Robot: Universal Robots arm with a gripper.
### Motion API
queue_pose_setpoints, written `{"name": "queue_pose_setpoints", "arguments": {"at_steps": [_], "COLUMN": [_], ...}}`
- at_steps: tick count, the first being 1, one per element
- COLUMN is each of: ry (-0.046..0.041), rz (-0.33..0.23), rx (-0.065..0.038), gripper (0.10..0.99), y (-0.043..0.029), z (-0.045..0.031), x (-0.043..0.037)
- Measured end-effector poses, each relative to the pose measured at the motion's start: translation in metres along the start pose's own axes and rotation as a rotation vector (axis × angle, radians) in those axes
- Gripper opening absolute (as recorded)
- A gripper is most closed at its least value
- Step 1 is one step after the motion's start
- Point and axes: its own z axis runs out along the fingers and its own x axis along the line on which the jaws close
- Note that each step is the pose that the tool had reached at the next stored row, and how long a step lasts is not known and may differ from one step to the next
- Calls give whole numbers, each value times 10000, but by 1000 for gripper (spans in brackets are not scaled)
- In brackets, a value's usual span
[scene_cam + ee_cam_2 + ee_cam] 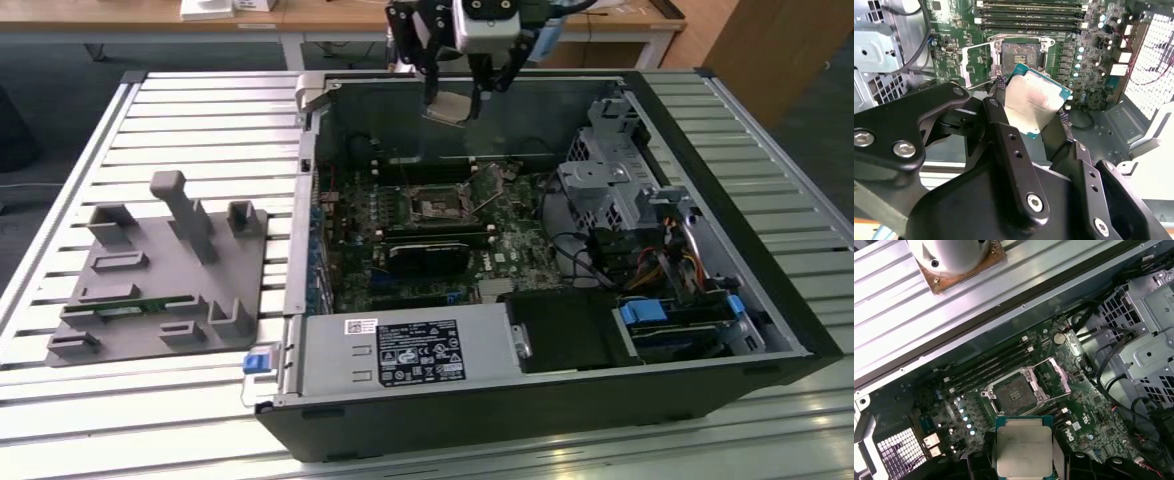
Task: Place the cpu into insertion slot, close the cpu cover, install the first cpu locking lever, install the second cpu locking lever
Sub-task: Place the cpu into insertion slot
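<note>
My gripper (pixel 457 98) hangs above the back of the open computer case (pixel 767 300), shut on the cpu (pixel 450 108), a flat square chip with a silvery-beige top. Both wrist views show the cpu (pixel 1034 102) (pixel 1023 450) held by its edges between the black fingers (pixel 999 125). Below it on the green board lies the insertion slot (pixel 441 207) (pixel 1021 52) (pixel 1014 392), dark, uncovered and with nothing in it. The cpu cover (pixel 976 65) (pixel 1056 375), a grey metal frame, stands swung open beside the slot.
Long memory slots (pixel 1029 15) run beside the socket. A black card (pixel 427 255), a power supply (pixel 400 350) and a metal drive cage (pixel 621 185) with cables fill the case. A grey fixture plate (pixel 154 275) sits on the slatted table (pixel 80 420) at the exterior view's left.
</note>
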Motion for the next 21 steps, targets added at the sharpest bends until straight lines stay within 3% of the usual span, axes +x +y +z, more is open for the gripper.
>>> {"name": "queue_pose_setpoints", "arguments": {"at_steps": [21], "ry": [-225], "rz": [2443], "rx": [-9], "gripper": [533], "y": [-5], "z": [19], "x": [7]}}
